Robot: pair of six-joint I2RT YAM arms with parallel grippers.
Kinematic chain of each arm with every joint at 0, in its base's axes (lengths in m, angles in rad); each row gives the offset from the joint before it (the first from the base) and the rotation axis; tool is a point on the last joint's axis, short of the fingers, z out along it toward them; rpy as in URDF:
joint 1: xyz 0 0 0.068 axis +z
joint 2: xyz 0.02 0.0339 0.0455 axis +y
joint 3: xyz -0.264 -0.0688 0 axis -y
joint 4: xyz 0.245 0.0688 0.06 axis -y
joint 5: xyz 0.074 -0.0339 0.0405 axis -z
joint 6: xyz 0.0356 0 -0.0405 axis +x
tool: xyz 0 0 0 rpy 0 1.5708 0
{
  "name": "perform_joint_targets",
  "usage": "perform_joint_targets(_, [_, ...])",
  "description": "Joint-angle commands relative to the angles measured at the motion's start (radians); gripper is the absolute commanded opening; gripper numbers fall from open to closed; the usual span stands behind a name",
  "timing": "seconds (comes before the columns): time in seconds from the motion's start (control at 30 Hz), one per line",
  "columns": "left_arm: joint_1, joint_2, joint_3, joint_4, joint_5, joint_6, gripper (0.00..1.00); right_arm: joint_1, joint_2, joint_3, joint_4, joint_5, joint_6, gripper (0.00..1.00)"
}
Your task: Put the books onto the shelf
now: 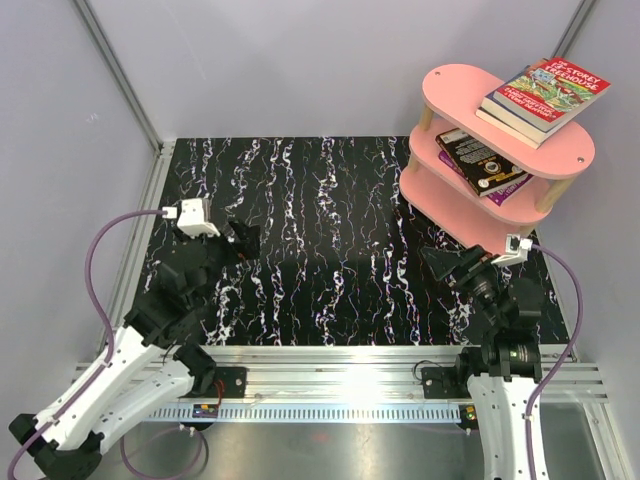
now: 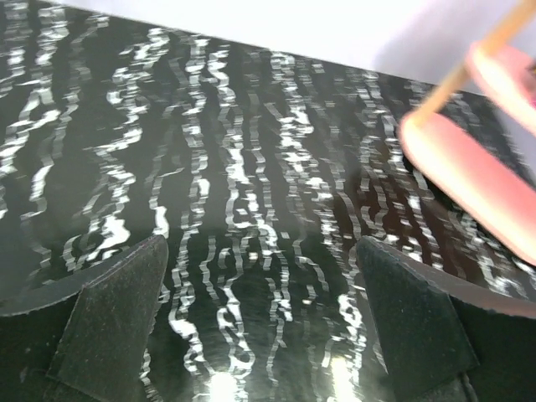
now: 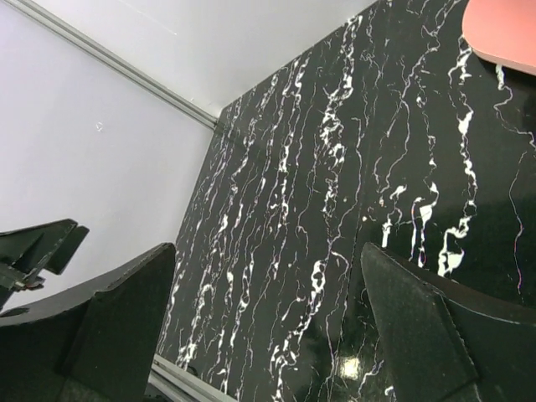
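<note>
From above, the shelf stands at the far right corner of the black marbled table. A small stack of books with a red cover uppermost lies flat and askew on its top board. A black book and a purple one lie flat on the middle tier, their near ends jutting slightly past its edge. No book shows on the table itself, so the job looks finished or close to it. The left gripper hangs over the left side of the table, well apart from the shelf. The right gripper sits just short of the shelf's near side, with the books beyond it and to its right, so the right arm is plainly the nearer for any tidying. In the left wrist view, the left gripper has its jaws spread wide with only bare table between them, and a blurred pink shelf edge lies off to the right. In the right wrist view, the right gripper is likewise spread and empty, and a corner of the shelf peeks in at the upper right.
</note>
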State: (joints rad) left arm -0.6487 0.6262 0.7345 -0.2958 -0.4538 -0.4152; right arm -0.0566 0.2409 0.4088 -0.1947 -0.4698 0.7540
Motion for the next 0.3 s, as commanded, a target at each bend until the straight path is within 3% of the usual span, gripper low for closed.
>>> perform_joint_targets(0.0, [-0.008, 0.024, -0.001, -0.02, -0.124, 0.012, 0.99, 0.008, -0.021, 0.012, 0.031, -0.015, -0.001, 1.0])
perform_joint_targets(0.27, [-0.011, 0.044, 0.011, -0.025, -0.19, 0.009, 0.99, 0.014, -0.043, 0.044, -0.05, 0.063, -0.059, 1.0])
